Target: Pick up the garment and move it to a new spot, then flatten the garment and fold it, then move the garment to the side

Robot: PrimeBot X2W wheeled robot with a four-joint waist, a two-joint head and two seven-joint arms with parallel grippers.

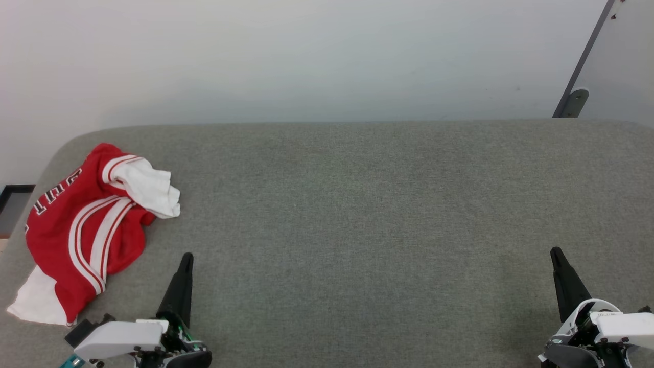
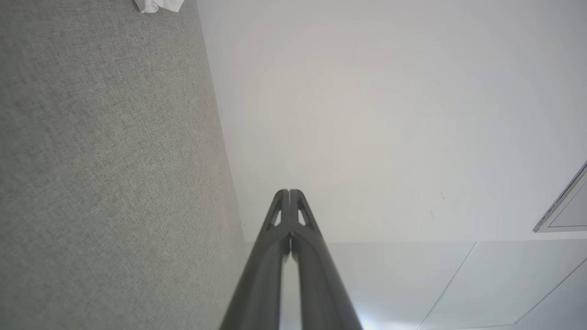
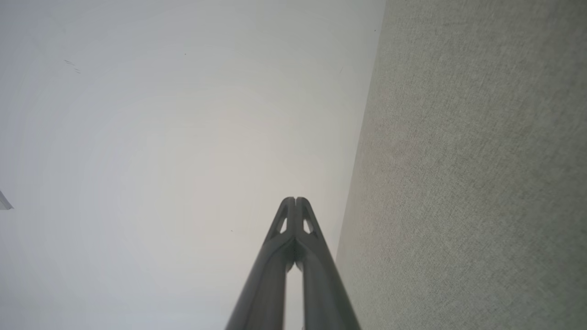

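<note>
The shirt point(image 1: 82, 230) lay crumpled at the left end of the bench point(image 1: 357, 230), a white sleeve flopped over its red body. At the near edge, the left hand point(image 1: 187, 257) and right hand point(image 1: 555, 252) were both clenched and empty. Recommended: unclench the left hand, pinch a raised fold deeply, and lift clear before carrying rightward.

The head camera looks forward and down over the grey fabric desk point(image 1: 357, 230), the white wall point(image 1: 306, 51) at 12 o'clock. Each wrist camera is rolled sideways, sighting along its gripper: the left gripper point(image 2: 289, 192) sees desk at 9 o'clock, the right gripper point(image 3: 296, 200) at 3. All share desk and wall. The white scrap point(image 2: 158, 5) at the left wrist view's 11 is probably the garment point(image 1: 82, 230).
</note>
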